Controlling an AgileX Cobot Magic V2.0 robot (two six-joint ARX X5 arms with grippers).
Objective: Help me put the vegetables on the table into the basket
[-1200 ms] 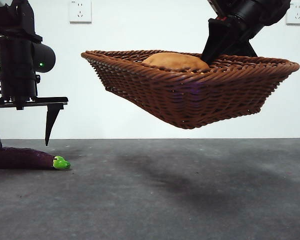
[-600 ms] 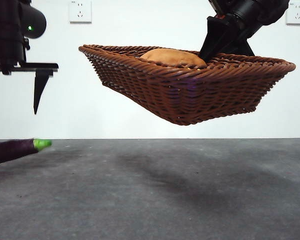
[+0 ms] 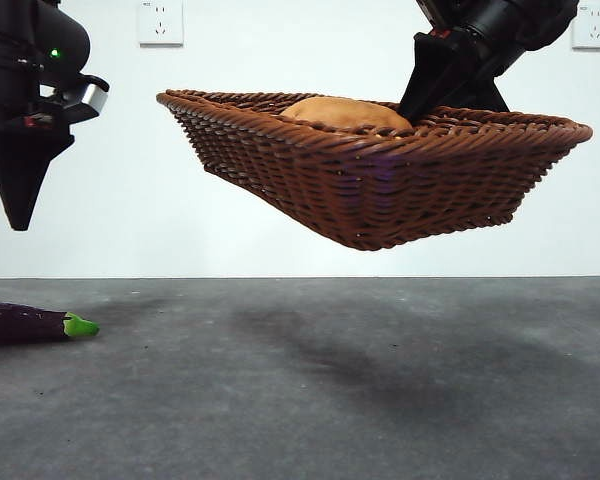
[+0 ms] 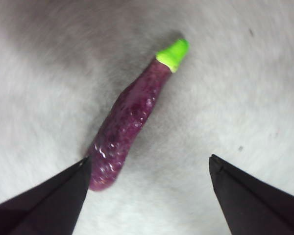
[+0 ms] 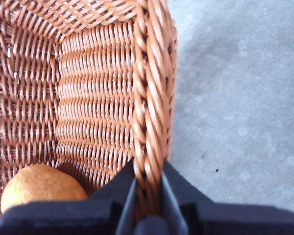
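A dark purple eggplant (image 3: 25, 324) with a bright green tip lies flat on the speckled grey table (image 3: 320, 400) at about nine o'clock in the front view, its body running off the frame's edge and the green end pointing toward the middle of the scene. Directly above it, well clear of the surface, hangs the left gripper (image 4: 147, 169), seen at about ten o'clock in the front view. Its two black jaws stand wide apart and hold nothing; in the left wrist view the eggplant's blunt purple end sits just beside one jaw tip, while the rest of the vegetable stretches away from the gap.

Farther back and higher, a brown woven wicker basket (image 3: 380, 190) hangs in the air above the table, tilted so that its low corner points toward the front and its braided rim dips slightly toward three o'clock. Its shadow falls as a soft dark patch on the table beneath. The right gripper (image 5: 148, 196) comes down from about one o'clock in the front view, jaws pinched on the braided rim with one jaw inside the basket wall and one outside. A tan-brown potato (image 3: 345, 112) rests inside the basket, its rounded top showing over the rim, close to the clamped edge.

Two white wall sockets (image 3: 160, 22) sit on the pale wall behind.
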